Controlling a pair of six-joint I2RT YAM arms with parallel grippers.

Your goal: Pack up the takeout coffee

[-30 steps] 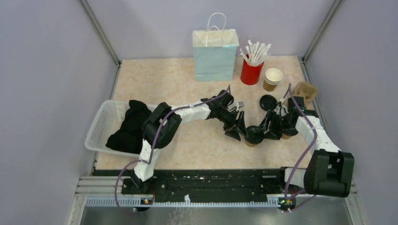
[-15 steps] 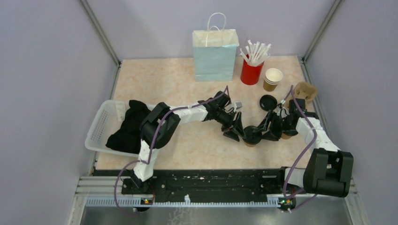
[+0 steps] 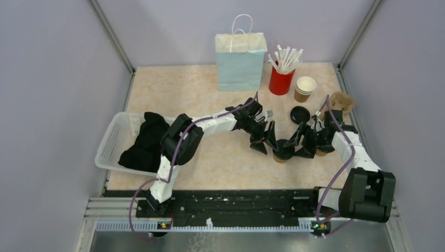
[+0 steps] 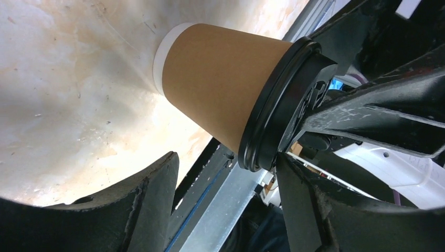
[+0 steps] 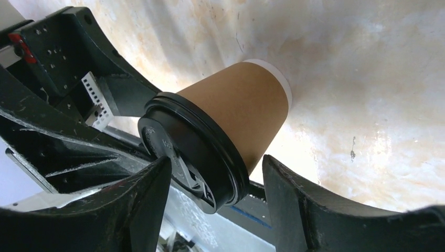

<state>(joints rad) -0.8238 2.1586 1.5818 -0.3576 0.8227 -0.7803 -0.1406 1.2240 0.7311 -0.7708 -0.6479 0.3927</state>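
One takeout coffee (image 3: 282,150), a brown paper cup (image 4: 220,89) with a black lid (image 4: 286,110), stands on the table between both grippers. My left gripper (image 3: 266,142) is open just left of it; in the left wrist view the edge of the lid is between its fingertips. My right gripper (image 3: 300,145) is open on the cup's right. In the right wrist view the lid (image 5: 194,152) sits between its fingers (image 5: 286,199), with a gap at the cup side. The pale blue bag (image 3: 240,55) stands upright at the back.
A red cup of white straws (image 3: 282,79) and stacked open paper cups (image 3: 305,88) stand right of the bag. A loose black lid (image 3: 300,114) lies behind the grippers, a brown paper piece (image 3: 341,100) by the right wall. A white basket (image 3: 111,137) holding black cloth sits left.
Both grippers have opened wider around the lidded cup. The left gripper shifted slightly away from it. The cup has stayed in place.
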